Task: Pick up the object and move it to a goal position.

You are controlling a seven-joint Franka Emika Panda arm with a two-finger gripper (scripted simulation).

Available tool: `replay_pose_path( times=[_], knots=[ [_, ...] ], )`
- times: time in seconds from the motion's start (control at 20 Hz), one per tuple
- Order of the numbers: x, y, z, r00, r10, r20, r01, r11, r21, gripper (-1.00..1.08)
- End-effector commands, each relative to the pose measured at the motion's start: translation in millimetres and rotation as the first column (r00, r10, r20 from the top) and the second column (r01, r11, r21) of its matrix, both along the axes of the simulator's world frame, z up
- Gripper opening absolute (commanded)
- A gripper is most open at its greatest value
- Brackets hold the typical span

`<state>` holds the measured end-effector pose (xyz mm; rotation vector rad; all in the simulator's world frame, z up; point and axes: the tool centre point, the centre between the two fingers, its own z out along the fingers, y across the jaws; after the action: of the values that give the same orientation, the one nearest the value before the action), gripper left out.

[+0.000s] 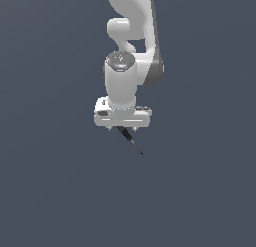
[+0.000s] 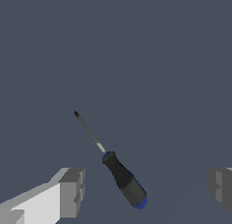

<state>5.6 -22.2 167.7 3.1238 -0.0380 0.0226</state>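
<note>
One screwdriver (between parted fingers)

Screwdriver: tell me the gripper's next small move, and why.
Probably descend straight down, staying open. In the wrist view the screwdriver lies between the two fingers, touching neither, its handle nearer one finger. The gripper hovers above it in the exterior view, so lowering first, then closing on the handle, seems right.
</note>
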Motion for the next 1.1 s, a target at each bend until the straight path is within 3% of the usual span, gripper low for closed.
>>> replay_pose_path(
  times=[0.0, 0.6, 0.8, 1.05],
  knots=[
    [-0.6, 0.5, -1.9, 1.000, 0.009, -0.001, -0.009, 1.000, 0.000, 1.00],
    [-10.4, 8.2, -32.5, 0.981, 0.191, -0.009, -0.191, 0.982, -0.002, 1.00],
    [-17.3, 13.5, -50.3, 0.954, 0.299, -0.013, -0.299, 0.954, 0.000, 1.00],
    [-27.2, 21.1, -72.7, 0.901, 0.434, -0.016, -0.434, 0.901, 0.006, 1.00]
  ],
)
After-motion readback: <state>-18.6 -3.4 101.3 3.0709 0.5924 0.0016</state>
